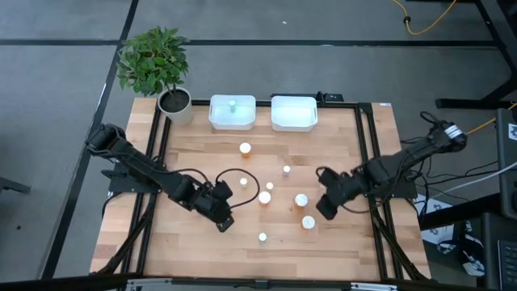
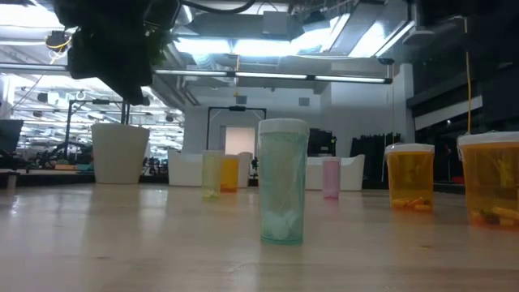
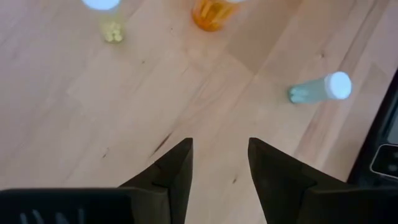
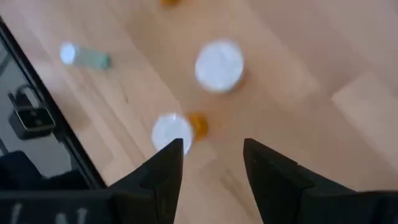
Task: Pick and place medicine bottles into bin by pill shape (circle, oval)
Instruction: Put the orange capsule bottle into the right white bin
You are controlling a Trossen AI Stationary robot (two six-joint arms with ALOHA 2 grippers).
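Several white-capped medicine bottles stand upright on the wooden table: orange ones (image 1: 245, 148) (image 1: 264, 196) (image 1: 300, 199) (image 1: 308, 221), and smaller pale ones (image 1: 286, 170) (image 1: 269, 186) (image 1: 245, 183) (image 1: 262, 237). One small bottle (image 1: 232, 104) stands in the left white bin (image 1: 216, 121). My left gripper (image 1: 222, 220) is open and empty above the table, left of the group; its wrist view (image 3: 219, 149) shows a greenish bottle (image 3: 320, 89) ahead. My right gripper (image 1: 323, 206) is open and empty, right of two orange bottles (image 4: 219, 65) (image 4: 173, 132).
A second white bin (image 1: 293, 121) stands beside the first at the far edge. A white pot with a green plant (image 1: 174, 103) stands at the far left corner. Black rails (image 1: 367, 162) run along the table's sides. A green bottle (image 2: 282, 182) is nearest the low camera.
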